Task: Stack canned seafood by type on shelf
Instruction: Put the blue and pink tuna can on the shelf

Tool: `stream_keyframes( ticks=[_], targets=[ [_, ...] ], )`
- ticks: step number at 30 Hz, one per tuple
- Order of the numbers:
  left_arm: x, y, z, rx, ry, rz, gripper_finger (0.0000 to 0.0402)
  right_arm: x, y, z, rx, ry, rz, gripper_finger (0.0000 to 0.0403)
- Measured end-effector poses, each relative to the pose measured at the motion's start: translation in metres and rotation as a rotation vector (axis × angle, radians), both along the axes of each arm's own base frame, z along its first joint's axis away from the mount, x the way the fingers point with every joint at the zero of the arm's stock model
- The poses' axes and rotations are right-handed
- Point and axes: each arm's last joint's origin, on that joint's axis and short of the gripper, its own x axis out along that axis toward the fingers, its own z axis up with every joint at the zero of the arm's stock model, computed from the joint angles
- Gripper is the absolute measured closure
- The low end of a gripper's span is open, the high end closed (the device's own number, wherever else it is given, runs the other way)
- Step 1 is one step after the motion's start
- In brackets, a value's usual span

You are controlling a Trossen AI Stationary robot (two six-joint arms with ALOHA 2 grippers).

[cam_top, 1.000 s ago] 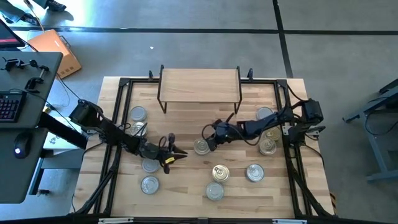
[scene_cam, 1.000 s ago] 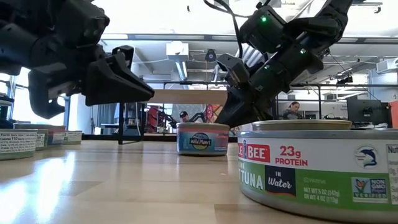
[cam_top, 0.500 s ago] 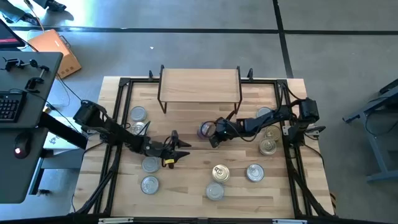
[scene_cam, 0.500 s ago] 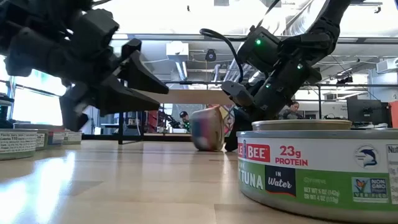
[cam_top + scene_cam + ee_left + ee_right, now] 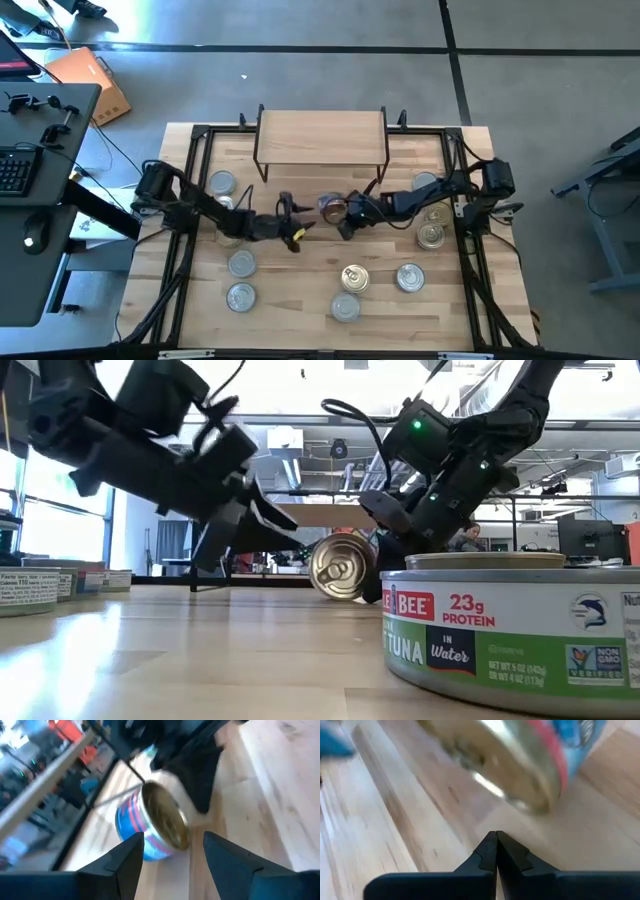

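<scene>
While tipped tin (image 5: 332,208) lies before shelf (image 5: 321,135): left pincer (image 5: 291,222) wide, right pincer (image 5: 345,226) shut; square jaws first.

Robotics lab in an open, industrial-style office. Two dark arms (image 5: 195,205) are mounted on a black frame (image 5: 195,135) around a butcher-block desk (image 5: 300,300) standing on a bare grey concrete floor (image 5: 300,60). Beside it, a workstation (image 5: 40,130) carries a keyboard (image 5: 12,172) and mouse (image 5: 29,240); a cardboard box (image 5: 90,85) lies on the floor. The low view shows exposed ceiling ducts (image 5: 285,440), strip lighting, monitors (image 5: 585,540) and a seated person (image 5: 470,538) in the background.
</scene>
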Motion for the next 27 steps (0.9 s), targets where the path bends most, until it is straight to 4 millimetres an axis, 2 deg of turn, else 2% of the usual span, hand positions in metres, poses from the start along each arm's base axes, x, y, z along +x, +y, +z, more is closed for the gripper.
stream_keyframes(
  ticks=[8, 13, 19, 22, 27],
  targets=[
    [0.004, 0.028, -0.001, -0.173, -0.036, 0.023, 0.0195, -0.018, 0.014, 0.015, -0.139, 0.119, 0.01, 0.0403],
    [0.005, 0.044, -0.002, -0.285, -0.055, 0.013, 0.0164, -0.018, 0.014, 0.015, -0.141, 0.119, 0.009, 0.0402],
    [0.005, 0.056, -0.002, -0.325, -0.069, 0.042, 0.0137, -0.018, 0.013, 0.016, -0.16, 0.116, 0.003, 0.0397],
    [0.005, 0.059, -0.002, -0.377, -0.074, 0.011, 0.0133, -0.017, 0.013, 0.016, -0.165, 0.114, 0.009, 0.0373],
    [0.006, 0.063, -0.002, -0.414, -0.088, 0.022, 0.0133, -0.017, 0.013, 0.016, -0.176, 0.113, 0.023, 0.0302]
  ],
)
